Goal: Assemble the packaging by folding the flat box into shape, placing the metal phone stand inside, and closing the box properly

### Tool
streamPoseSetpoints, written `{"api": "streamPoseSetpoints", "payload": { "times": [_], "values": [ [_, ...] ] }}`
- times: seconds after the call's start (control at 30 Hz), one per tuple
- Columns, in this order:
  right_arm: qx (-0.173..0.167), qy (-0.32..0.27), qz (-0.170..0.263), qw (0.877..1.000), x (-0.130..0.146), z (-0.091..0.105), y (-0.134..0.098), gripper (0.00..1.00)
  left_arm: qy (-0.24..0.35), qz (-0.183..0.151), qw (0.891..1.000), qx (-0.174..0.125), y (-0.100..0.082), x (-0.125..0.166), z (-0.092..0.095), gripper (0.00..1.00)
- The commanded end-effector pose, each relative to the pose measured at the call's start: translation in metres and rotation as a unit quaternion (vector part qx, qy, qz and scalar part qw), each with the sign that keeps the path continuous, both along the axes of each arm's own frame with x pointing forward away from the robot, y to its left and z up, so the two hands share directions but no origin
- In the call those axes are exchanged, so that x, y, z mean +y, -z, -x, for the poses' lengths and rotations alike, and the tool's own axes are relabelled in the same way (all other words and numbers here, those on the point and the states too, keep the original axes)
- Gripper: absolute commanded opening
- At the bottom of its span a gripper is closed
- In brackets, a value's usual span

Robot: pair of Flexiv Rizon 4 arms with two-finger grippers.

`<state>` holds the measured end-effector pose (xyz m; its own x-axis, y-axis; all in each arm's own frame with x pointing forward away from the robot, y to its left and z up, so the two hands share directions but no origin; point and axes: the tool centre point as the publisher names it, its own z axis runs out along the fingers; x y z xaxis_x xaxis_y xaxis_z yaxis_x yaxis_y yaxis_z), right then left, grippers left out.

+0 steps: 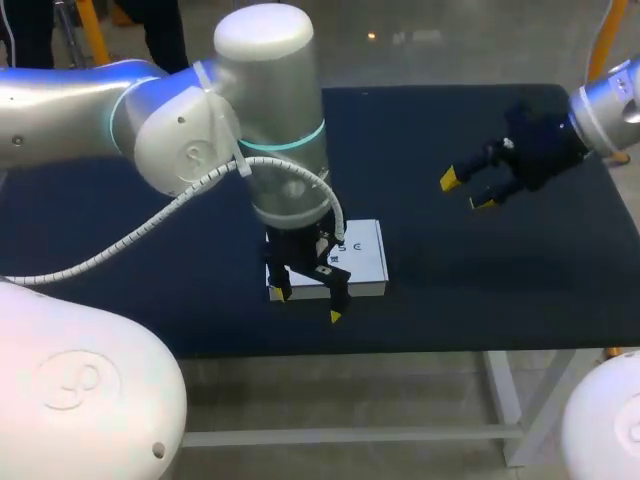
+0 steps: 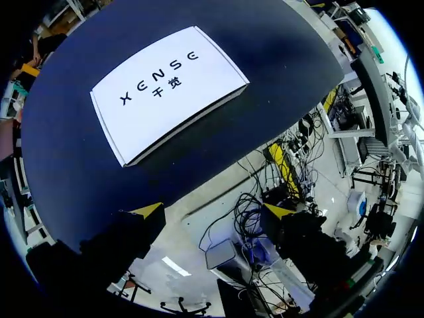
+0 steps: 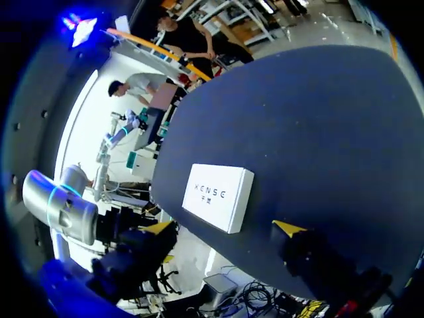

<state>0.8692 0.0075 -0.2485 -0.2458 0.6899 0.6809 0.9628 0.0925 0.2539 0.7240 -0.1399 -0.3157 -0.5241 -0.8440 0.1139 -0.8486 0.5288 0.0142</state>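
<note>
Left arm (image 1: 270, 130) over box (image 1: 365, 250)

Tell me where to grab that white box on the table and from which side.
Probably from straight above, with the left gripper closing on the two long side walls of the white box. It lies flat and closed, so only its low sides give opposed faces; the broad lid offers nothing to pinch.

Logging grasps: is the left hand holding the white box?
No, the left hand hangs open, and the white box lies ahead of it on the table.
</note>
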Motion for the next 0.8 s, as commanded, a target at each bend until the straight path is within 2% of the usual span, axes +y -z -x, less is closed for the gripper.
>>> {"api": "streamPoseSetpoints", "payload": {
  "times": [0.03, 0.27, 0.3, 0.37, 0.4, 0.43, 0.5, 0.53, 0.8],
  "values": [
    [-0.095, 0.204, -0.027, 0.974, -0.002, 0.012, -0.004, 1.00, 0.001, -0.020, 1.000, -0.004, -0.001, -0.005, -0.001, 1.00],
    [-0.095, 0.204, -0.027, 0.974, -0.002, 0.012, -0.004, 1.00, 0.001, -0.020, 1.000, -0.004, -0.001, -0.005, -0.001, 1.00],
    [-0.108, 0.195, -0.044, 0.974, -0.004, 0.009, 0.001, 1.00, -0.025, -0.014, 1.000, -0.005, 0.001, -0.007, -0.001, 1.00],
    [-0.158, 0.202, -0.043, 0.966, -0.008, 0.003, 0.007, 1.00, -0.064, -0.008, 0.998, -0.015, 0.006, -0.011, 0.001, 1.00],
    [-0.170, 0.183, -0.065, 0.966, -0.012, 0.000, 0.008, 1.00, -0.081, 0.001, 0.997, -0.017, 0.007, -0.011, 0.003, 1.00],
    [-0.191, 0.174, -0.066, 0.964, -0.014, -0.002, 0.008, 1.00, -0.105, -0.015, 0.994, -0.028, 0.011, -0.015, 0.005, 1.00],
    [-0.224, 0.161, -0.072, 0.958, -0.019, -0.007, 0.009, 1.00, -0.127, 0.000, 0.991, -0.030, 0.016, -0.019, 0.011, 1.00],
    [-0.239, 0.149, -0.081, 0.956, -0.023, -0.010, 0.009, 1.00, -0.146, -0.009, 0.989, -0.039, 0.020, -0.022, 0.014, 1.00],
    [-0.314, 0.102, -0.101, 0.939, -0.048, -0.032, 0.010, 1.00, -0.211, 0.002, 0.975, -0.073, 0.045, -0.039, 0.023, 1.00]
  ]
}}
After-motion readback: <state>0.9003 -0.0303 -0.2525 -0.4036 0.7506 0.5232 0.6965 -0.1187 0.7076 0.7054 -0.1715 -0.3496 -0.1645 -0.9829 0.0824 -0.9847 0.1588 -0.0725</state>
